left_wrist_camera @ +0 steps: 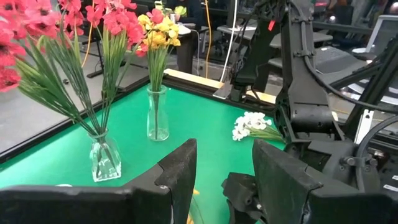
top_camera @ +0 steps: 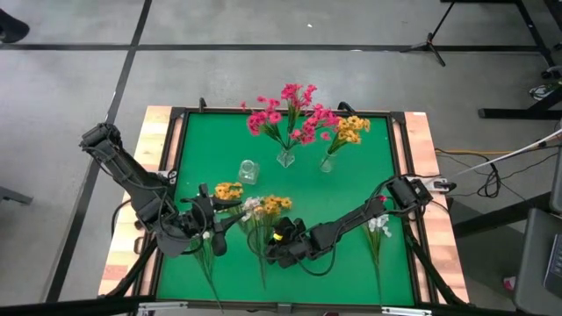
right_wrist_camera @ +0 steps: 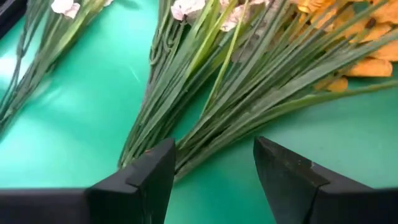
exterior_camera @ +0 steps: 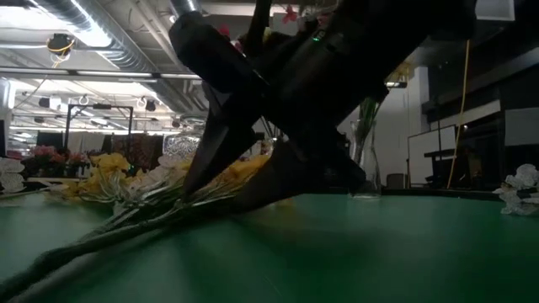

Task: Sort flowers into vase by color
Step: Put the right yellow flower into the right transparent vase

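Observation:
Pink flowers (top_camera: 290, 110) stand in a glass vase (top_camera: 285, 159), and yellow flowers (top_camera: 349, 130) stand in a second vase (top_camera: 327, 163). An empty glass vase (top_camera: 248, 171) stands near them. On the green table lie a yellow sprig (top_camera: 228, 190), a white and yellow bunch (top_camera: 265, 208) and white sprigs (top_camera: 379, 226). My right gripper (right_wrist_camera: 211, 165) is open, low over the bunch's green stems (right_wrist_camera: 205, 93). My left gripper (left_wrist_camera: 224, 165) is open near the yellow sprig and faces both filled vases. My right gripper comes slanting down over the lower ends of the bunch's stems (right_wrist_camera: 186, 146), one finger on either side of them. The stems lie flat on the table. Whether a finger (right_wrist_camera: 146, 180) touches them I cannot tell.
Another white sprig (top_camera: 209, 241) lies by the left arm, its stem pointing to the near edge. The table has a raised black rim (top_camera: 158, 140). Bare green cloth (top_camera: 351, 189) lies between the vases and the right arm. The right arm's dark body (exterior_camera: 320, 93) fills the low view.

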Controlling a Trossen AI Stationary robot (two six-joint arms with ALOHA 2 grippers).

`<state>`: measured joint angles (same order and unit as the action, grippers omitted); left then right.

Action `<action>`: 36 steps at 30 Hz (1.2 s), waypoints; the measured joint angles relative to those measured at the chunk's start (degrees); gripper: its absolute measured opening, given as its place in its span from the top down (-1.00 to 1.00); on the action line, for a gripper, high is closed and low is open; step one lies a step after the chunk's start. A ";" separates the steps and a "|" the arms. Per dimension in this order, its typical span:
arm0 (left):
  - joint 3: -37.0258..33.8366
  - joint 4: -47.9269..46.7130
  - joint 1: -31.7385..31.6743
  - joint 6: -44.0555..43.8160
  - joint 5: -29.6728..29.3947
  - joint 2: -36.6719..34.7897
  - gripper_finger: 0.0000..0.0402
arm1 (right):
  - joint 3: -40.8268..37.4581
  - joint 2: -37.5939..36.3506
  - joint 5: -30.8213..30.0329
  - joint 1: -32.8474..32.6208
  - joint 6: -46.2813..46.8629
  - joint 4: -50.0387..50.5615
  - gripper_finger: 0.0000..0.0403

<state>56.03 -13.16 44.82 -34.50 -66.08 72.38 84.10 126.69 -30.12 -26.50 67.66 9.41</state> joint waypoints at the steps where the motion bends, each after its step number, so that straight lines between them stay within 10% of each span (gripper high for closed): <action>1: 0.00 -0.05 -0.02 -0.03 0.00 0.00 0.24 | 0.09 0.01 -0.14 0.00 -0.25 0.06 -0.08; 36: 0.00 -0.33 0.22 0.55 2.16 0.00 0.24 | 0.44 -0.08 5.25 -0.09 0.83 -0.34 -0.08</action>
<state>56.03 -13.50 45.04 -33.95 -63.92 72.38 84.53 126.61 -24.86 -26.59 68.49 9.07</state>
